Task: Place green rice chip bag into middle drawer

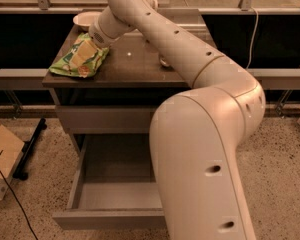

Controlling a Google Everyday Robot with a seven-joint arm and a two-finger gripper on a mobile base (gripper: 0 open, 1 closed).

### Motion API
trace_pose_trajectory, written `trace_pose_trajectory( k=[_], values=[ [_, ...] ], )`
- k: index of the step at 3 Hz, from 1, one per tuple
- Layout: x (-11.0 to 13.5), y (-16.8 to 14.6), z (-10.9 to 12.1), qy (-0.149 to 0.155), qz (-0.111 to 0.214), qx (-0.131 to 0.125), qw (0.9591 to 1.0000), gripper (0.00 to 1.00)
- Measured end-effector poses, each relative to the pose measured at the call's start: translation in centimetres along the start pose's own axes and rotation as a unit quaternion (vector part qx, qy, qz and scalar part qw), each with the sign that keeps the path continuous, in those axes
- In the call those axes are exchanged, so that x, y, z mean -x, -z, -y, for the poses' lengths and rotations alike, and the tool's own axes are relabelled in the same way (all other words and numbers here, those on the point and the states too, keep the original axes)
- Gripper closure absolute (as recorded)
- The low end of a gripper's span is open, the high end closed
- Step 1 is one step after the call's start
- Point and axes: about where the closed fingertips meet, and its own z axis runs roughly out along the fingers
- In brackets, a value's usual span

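Jaws' state I cannot tell: the gripper [84, 57] sits on the far-left green rice chip bag [66, 67], whose crinkly film may slip free before the near middle drawer [105, 219].

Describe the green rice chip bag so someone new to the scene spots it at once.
Find the dark-topped cabinet with the open middle drawer below. On its top's front-left corner lies the green rice chip bag, with the gripper right over it. It is the only crinkly light-green thing there; the neighbour behind it is a white bowl.
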Motion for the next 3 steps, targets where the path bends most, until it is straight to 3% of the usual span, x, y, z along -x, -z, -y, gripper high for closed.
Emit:
trace_pose_trajectory(
  k=[1, 2, 3],
  values=[
    [0.2, -2.0, 0.4, -0.013, 0.000, 0.009, 0.9999, 0.00],
    [-0.3, -3.2, 0.2, -0.020, -0.006, 0.023, 0.9995, 0.18],
    [-0.3, -1.9, -0.1, -0.002, -0.009, 0.029, 0.9995, 0.49]
  ],
)
